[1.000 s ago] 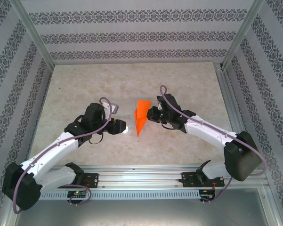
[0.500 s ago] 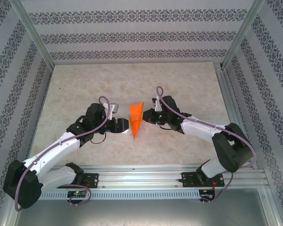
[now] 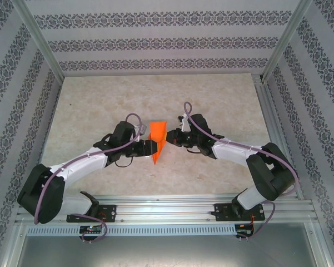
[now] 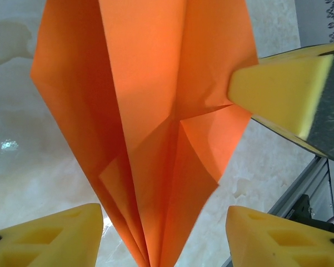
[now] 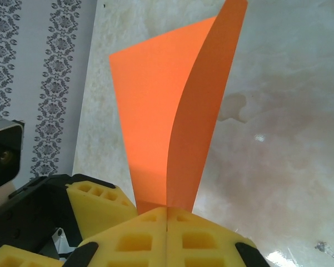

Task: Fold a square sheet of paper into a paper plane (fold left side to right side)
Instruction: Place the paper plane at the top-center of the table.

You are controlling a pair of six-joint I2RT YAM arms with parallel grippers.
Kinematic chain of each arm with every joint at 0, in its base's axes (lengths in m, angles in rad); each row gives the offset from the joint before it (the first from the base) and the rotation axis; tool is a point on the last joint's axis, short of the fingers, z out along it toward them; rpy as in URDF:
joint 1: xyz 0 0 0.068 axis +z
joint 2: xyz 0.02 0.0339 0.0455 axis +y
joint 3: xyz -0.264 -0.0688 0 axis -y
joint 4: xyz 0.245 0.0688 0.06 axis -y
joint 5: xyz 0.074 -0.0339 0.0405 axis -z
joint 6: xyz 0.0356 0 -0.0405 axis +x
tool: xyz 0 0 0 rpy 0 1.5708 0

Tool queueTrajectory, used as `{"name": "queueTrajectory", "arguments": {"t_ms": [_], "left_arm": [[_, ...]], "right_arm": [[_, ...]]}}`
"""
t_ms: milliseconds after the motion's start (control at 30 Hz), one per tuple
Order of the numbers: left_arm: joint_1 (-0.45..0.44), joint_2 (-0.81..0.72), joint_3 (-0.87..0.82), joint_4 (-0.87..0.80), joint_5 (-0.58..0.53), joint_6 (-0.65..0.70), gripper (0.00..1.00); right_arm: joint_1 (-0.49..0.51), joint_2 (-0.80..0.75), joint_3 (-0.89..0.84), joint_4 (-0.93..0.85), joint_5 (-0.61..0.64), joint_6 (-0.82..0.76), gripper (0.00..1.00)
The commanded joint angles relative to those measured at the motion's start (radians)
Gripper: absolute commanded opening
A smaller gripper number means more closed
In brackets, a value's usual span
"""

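The orange paper (image 3: 158, 138), folded into a slim pointed dart shape with a centre ridge, hangs above the middle of the table. My right gripper (image 3: 168, 139) is shut on its right edge; in the right wrist view the paper (image 5: 167, 111) rises straight out of the closed right gripper (image 5: 167, 214). My left gripper (image 3: 151, 149) is open and straddles the paper's narrow lower tip. In the left wrist view the paper (image 4: 150, 111) hangs between the left gripper (image 4: 164, 236) fingers with a gap on each side. The right gripper's yellow pad (image 4: 278, 92) pinches the paper's edge there.
The beige marbled tabletop (image 3: 100, 100) lies open to the left, right and behind the paper. An aluminium rail (image 3: 167, 208) runs along the near edge. Patterned walls and metal frame posts (image 3: 41, 41) enclose the table.
The left gripper has moved right and now straddles the paper's lower tip. The right gripper has carried the paper a little left and turned it.
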Motion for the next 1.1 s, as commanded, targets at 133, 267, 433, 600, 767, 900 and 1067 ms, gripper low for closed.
{"name": "queueTrajectory", "arguments": {"t_ms": [133,267,433,600,767,900,1067], "left_arm": [[-0.017,0.045,0.049,0.052,-0.001,-0.014,0.53],[-0.024,0.063,0.061,0.040,-0.011,-0.008,0.51],[-0.026,0.072,0.066,0.025,-0.024,-0.005,0.51],[-0.029,0.078,0.074,0.027,-0.020,0.000,0.42],[-0.035,0.095,0.085,0.022,-0.026,0.004,0.29],[-0.038,0.100,0.089,0.012,-0.044,0.004,0.18],[-0.053,0.077,0.115,-0.080,-0.147,0.036,0.04]], "right_arm": [[-0.010,0.008,-0.013,0.049,-0.026,0.014,0.00],[-0.011,0.008,-0.014,0.051,-0.029,0.015,0.00],[-0.012,0.007,-0.010,0.047,-0.033,0.015,0.00],[-0.012,0.011,-0.008,0.050,-0.037,0.014,0.00],[-0.009,0.024,-0.004,0.062,-0.051,0.021,0.00],[-0.008,0.031,-0.004,0.071,-0.063,0.023,0.00],[-0.031,0.000,-0.004,0.028,-0.057,0.000,0.11]]}}
